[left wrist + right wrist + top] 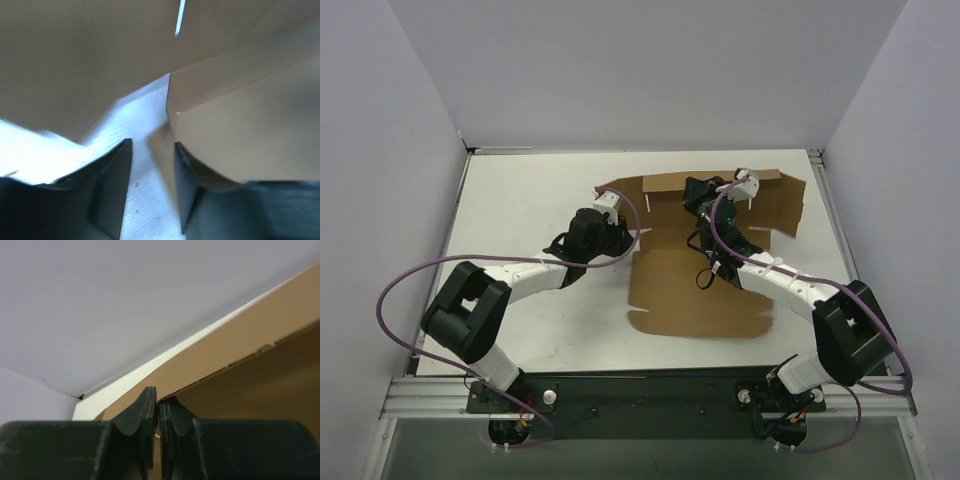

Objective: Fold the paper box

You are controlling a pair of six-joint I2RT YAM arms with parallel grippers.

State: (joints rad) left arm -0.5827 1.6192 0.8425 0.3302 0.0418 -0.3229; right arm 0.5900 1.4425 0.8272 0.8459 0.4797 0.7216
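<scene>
The paper box (700, 295) is brown cardboard: a flat panel lies on the table and its far panel and side flaps stand up. My right gripper (698, 192) is at the raised far panel. In the right wrist view its fingers (159, 402) are shut on the thin top edge of the cardboard (240, 355). My left gripper (625, 228) is at the box's left side. In the left wrist view it (152, 150) is open, white table shows between the fingers, and a cardboard flap (240, 125) lies over the right finger (187, 185).
The white table (520, 200) is boxed in by grey walls (640, 70) at the back and on both sides. Purple cables loop along both arms. A narrow slit (179, 17) shows in the cardboard above the left gripper.
</scene>
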